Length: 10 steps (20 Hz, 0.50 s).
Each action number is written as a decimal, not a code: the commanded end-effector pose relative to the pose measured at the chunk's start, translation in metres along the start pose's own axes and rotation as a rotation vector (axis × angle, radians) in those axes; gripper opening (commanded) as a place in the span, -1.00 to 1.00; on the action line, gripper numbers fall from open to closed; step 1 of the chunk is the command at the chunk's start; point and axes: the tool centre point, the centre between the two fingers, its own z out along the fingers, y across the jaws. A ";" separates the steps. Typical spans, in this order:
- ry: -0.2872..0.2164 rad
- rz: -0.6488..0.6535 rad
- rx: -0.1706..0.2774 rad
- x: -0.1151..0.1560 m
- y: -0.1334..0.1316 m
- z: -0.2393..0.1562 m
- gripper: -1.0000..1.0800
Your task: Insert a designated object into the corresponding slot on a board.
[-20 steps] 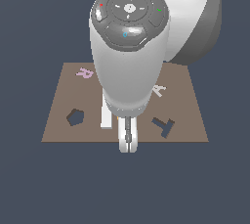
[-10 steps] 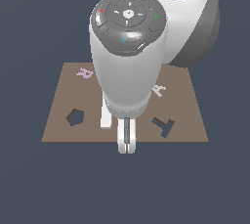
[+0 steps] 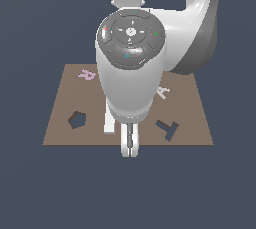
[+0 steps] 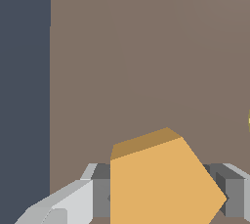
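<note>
The gripper [image 4: 161, 196] pinches the orange pentagon piece [image 4: 161, 179] above the brown board [image 3: 60, 115]; the pentagon slot [image 3: 77, 119] (exterior view's left) lies apart.

A simulated test bench, not a real room.
A flat brown board [image 3: 185, 118] floated on a featureless dark blue ground, and every surface looked smooth, evenly shaded and computer-drawn.

The exterior view looks down over the arm onto the whole board [image 3: 60, 118], while the wrist view faces that same board [image 4: 146, 47] from close above.
</note>
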 end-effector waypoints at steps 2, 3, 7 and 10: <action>0.000 0.000 -0.001 0.000 0.000 0.001 -1.00; 0.000 0.000 -0.001 0.000 0.000 0.001 -1.00; 0.000 0.000 0.000 0.000 0.000 0.000 -1.00; 0.000 0.000 0.000 0.000 0.000 -0.004 -1.00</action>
